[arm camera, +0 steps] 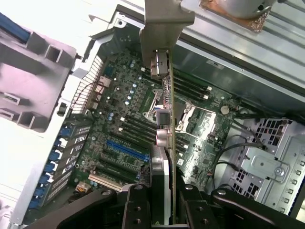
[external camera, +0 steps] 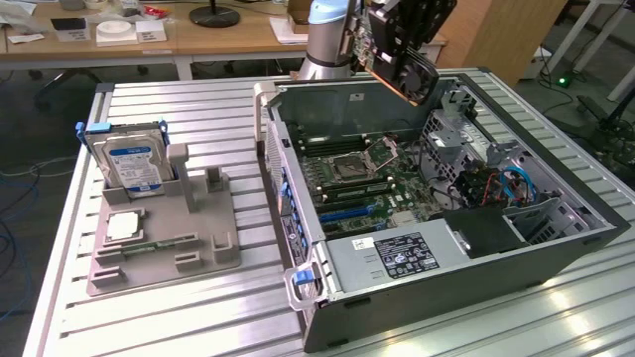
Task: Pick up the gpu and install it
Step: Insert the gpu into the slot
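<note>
The graphics card (external camera: pixel 405 59) hangs over the computer case's (external camera: pixel 397 316) far end. On the exterior view's left, the hard drive (external camera: pixel 134 160) sits in a stand (external camera: pixel 174 223).

gpu (external camera: pixel 409 65): black shroud, reddish board edge, silver end bracket
gripper (arm camera: pixel 164 210): black
motherboard (external camera: pixel 372 175): green, with one blue slot (external camera: pixel 343 213) among black ones
hard drive (external camera: pixel 134 160): silver, blue-and-white label, blue side clips
fixture tray (external camera: pixel 169 223): plain grey-beige
computer case (external camera: pixel 447 305): dark grey
power supply (external camera: pixel 392 256): silver-grey, black label with white print
table (external camera: pixel 178 312): silver, ribbed with parallel grooves
cables (external camera: pixel 511 186): blue, beside red-orange ones
</note>
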`<control>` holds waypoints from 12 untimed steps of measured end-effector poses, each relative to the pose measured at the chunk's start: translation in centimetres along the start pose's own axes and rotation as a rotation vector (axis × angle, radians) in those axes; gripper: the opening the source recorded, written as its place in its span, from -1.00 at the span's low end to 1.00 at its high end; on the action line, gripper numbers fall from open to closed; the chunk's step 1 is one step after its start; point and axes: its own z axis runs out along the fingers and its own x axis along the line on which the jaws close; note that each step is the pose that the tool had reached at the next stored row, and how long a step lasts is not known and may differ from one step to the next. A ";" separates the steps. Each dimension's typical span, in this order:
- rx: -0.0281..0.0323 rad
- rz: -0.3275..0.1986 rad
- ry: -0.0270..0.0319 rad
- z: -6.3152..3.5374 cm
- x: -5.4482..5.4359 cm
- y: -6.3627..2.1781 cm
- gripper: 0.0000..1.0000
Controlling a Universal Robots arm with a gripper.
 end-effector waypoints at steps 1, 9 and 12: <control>-0.0003 -0.012 0.0008 0.00 0.0 0.00 -0.44; -0.0032 -0.096 0.0061 0.00 0.0 0.00 -0.44; -0.0043 -0.123 0.0079 0.00 0.0 0.00 -0.44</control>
